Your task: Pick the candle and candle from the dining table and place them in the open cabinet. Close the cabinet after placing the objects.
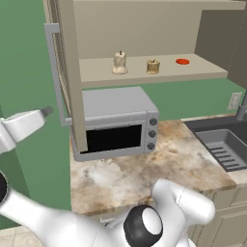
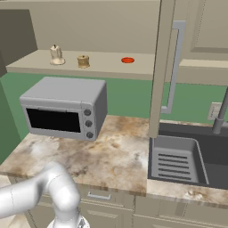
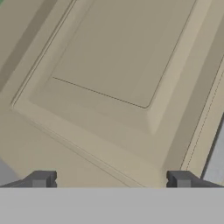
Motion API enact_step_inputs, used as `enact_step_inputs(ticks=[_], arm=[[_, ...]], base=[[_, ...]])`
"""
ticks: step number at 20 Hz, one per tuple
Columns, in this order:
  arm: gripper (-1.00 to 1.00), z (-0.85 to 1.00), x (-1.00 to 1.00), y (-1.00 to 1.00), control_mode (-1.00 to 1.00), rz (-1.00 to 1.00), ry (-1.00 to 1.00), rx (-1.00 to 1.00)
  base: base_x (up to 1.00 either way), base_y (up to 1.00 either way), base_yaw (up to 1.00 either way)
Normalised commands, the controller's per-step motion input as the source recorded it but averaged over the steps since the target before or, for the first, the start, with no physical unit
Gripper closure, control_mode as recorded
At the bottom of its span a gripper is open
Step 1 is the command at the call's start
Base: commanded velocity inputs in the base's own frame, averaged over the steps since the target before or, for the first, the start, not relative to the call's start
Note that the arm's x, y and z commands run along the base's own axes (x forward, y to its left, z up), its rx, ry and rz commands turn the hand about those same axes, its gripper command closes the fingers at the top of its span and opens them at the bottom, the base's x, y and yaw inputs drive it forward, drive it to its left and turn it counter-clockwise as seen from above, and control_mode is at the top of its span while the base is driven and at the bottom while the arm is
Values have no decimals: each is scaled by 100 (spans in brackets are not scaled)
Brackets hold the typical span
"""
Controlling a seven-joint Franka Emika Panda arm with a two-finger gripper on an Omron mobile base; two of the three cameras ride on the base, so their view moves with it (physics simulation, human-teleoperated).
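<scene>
Both candles stand on the shelf [image 1: 193, 72] of the open cabinet: the pale cream candle [image 1: 119, 62] [image 2: 56, 55] to the left and the squat golden-brown candle [image 1: 153, 66] [image 2: 83, 61] beside it. The cabinet's left door [image 1: 72, 72] stands open, edge-on, with its silver bar handle [image 1: 53, 72] facing outward. My gripper [image 1: 47, 112] is on the outer side of that door, close to the handle's lower end. In the hand view the gripper [image 3: 110, 181] is open and empty, facing the door's beige panelled face [image 3: 118, 57] at close range. The dining table is out of view.
A flat red disc [image 1: 182, 61] [image 2: 128, 60] lies on the shelf right of the candles. Under the shelf a grey microwave [image 1: 116, 123] [image 2: 62, 109] stands on a marbled counter [image 1: 159, 169]. The right door [image 2: 160, 67] is open above a dark sink [image 2: 178, 160].
</scene>
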Motion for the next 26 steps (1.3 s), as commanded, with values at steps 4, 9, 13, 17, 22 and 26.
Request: enact_step_inputs(ticks=[4,9,13,17,22,26], arm=[[-100,0,0,-21,-100,-2,-7,3],[-100,0,0,-39,-100,1,-3,2],[-100,0,0,-53,-100,7,-1,1],[-100,0,0,-45,-100,13,0,0],[-100,0,9,-46,-100,15,0,0],[-100,0,32,-47,-100,17,0,0]], base=[[0,0,0],[0,0,0],[0,0,0],[0,0,0],[0,0,0],[0,0,0]])
